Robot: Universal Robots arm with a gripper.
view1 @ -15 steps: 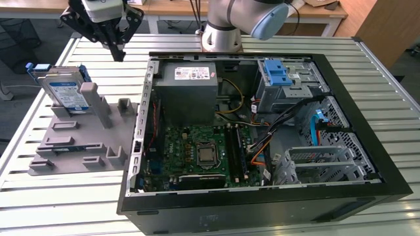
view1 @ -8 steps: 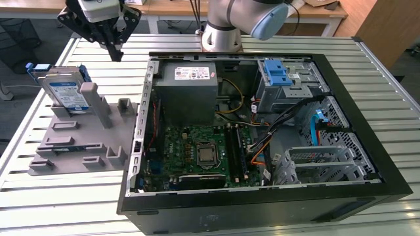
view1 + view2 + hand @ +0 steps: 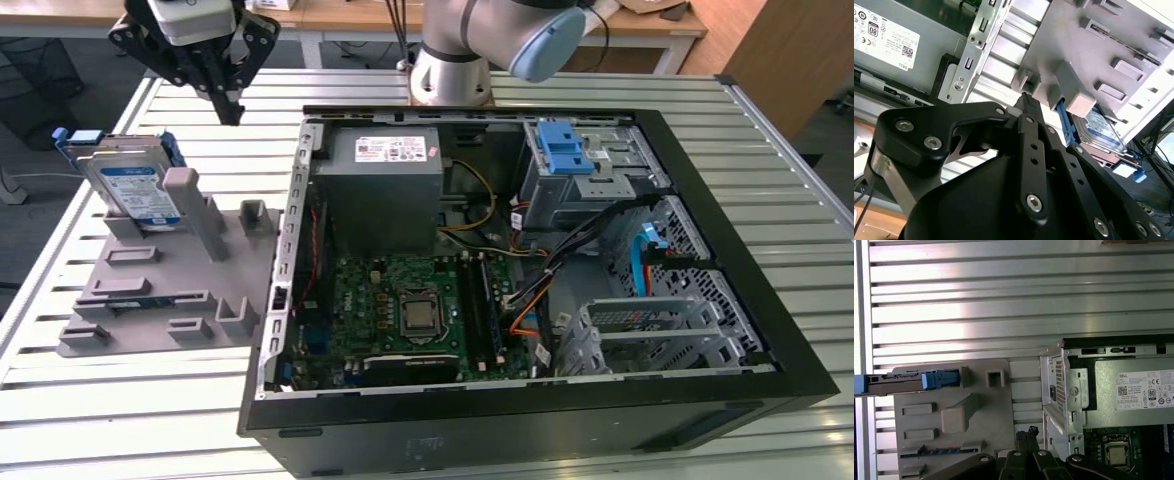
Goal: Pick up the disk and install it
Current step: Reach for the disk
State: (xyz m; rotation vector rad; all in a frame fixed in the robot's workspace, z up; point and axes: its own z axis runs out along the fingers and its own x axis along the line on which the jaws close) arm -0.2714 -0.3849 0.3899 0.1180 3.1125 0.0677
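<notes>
table (image 3: 134, 415): slatted metal top;
on it: grey fixture plate (image 3: 150, 288), exterior view's left; open computer case (image 3: 534, 415) just beside

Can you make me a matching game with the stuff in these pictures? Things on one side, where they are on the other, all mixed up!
Things
1. disk
2. gripper
3. power supply
4. grey rack

Places
A. inside the computer case
B. lying flat on the table, beside the case
C. up in the air, holding nothing
D. standing upright in the grey rack

Pairs: 1-D, 2-C, 3-A, 4-B
</notes>
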